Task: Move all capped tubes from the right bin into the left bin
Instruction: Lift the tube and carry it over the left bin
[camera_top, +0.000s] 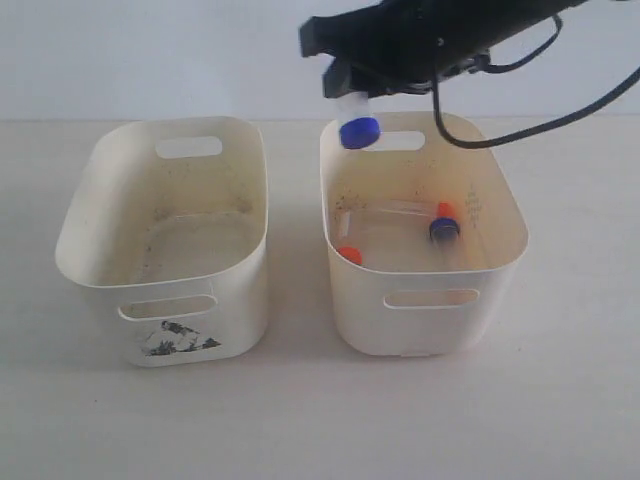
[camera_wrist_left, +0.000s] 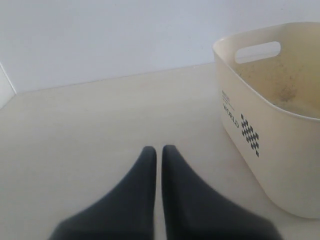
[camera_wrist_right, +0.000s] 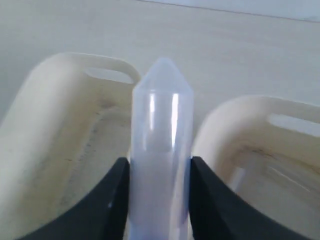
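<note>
My right gripper (camera_top: 352, 98) is shut on a clear capped tube (camera_top: 358, 127) with a blue cap, held in the air above the far left rim of the right bin (camera_top: 430, 315). In the right wrist view the tube (camera_wrist_right: 161, 150) stands between my fingers (camera_wrist_right: 116, 200), with the left bin (camera_wrist_right: 47, 130) and the right bin (camera_wrist_right: 227, 125) to either side. Inside the right bin lie an orange-capped tube (camera_top: 349, 254) and a blue-capped tube (camera_top: 444, 229) next to another orange cap (camera_top: 446, 209). The left bin (camera_top: 90, 255) holds no tubes. My left gripper (camera_wrist_left: 159, 150) is shut and empty over the table.
Both bins stand side by side on a pale table (camera_top: 300, 420) with a narrow gap between them. A black cable (camera_top: 520, 125) hangs from my right arm over the right bin's far rim. The left bin's printed side (camera_wrist_left: 240, 120) stands near my left gripper.
</note>
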